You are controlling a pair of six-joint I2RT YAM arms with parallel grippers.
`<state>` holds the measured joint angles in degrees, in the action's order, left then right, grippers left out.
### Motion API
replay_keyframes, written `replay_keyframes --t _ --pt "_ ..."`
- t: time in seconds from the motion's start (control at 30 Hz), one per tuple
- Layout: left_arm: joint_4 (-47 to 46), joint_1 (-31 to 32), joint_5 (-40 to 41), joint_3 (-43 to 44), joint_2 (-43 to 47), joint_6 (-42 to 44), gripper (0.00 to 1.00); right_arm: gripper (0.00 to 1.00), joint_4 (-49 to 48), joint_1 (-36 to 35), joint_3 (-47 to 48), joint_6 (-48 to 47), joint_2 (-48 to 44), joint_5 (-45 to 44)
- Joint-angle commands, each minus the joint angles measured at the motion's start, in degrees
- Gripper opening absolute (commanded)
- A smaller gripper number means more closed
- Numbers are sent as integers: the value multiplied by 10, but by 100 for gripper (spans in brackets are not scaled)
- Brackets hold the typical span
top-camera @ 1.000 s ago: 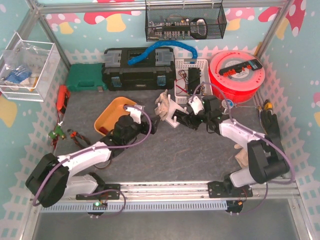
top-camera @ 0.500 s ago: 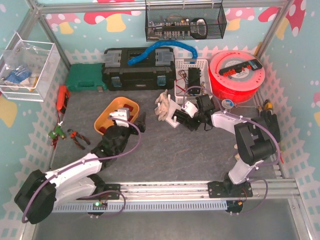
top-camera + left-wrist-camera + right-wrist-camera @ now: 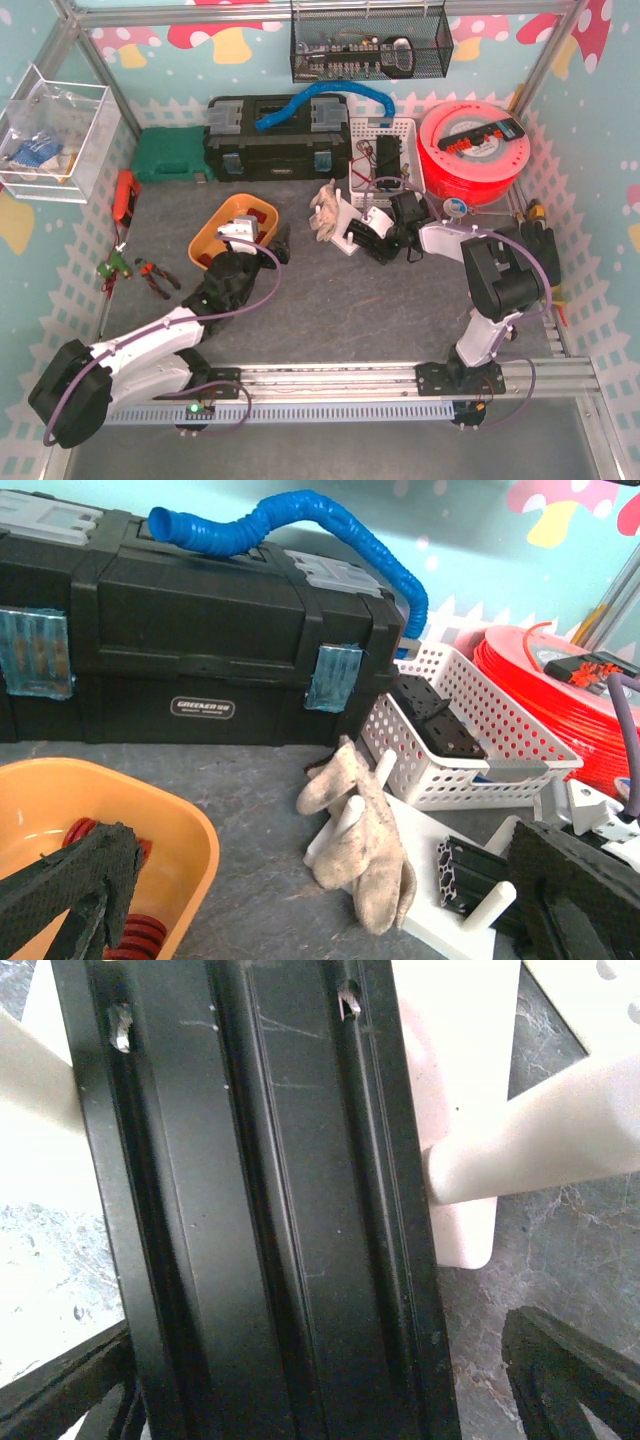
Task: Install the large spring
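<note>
The red springs [image 3: 138, 932] lie in the orange bin [image 3: 190, 845], at least two coils against its near inner wall (which of them is the large one cannot be told from here). None is on the fixture.

The left gripper [image 3: 325, 845] hangs at the bin's right edge, spread wide and holding nothing. One padded finger [image 3: 70, 880] sits over the bin's interior just beside the coils; the other is well off to the bin's right.

Right of the bin a grubby work glove [image 3: 365, 850] is draped over a white peg fixture [image 3: 425, 830], whose round pegs stick up around it. On the far side of that fixture from the bin, the right gripper [image 3: 310, 1390] straddles a black slotted aluminium extrusion [image 3: 280, 1210]. Its fingers are parted: the left one looks to be against the bar, while the right one stands clear, with grey tabletop showing in the gap, so nothing is clamped.

Behind the bin stands a black toolbox [image 3: 200, 650] with a blue corrugated hose [image 3: 300, 515] lying across its lid. Further right of the bin are a white perforated basket [image 3: 470, 750] and a red filament spool [image 3: 560, 710].
</note>
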<state>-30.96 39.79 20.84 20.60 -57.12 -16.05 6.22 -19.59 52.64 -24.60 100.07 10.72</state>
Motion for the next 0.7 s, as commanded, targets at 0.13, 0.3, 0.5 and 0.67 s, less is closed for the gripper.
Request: replay_keyframes --t 0.13,0.3,0.5,0.67 --pt "-15 2 6 -4 -8 10 99 86 1 12 15 -9 25 30" --pt "-15 2 8 -3 -13 11 99 72 4 16 14 -11 27 40" --pt "-15 2 8 -3 -12 11 99 65 7 16 12 -12 3 45" --pt "-16 3 9 -5 -12 11 99 58 5 15 12 -4 -26 64"
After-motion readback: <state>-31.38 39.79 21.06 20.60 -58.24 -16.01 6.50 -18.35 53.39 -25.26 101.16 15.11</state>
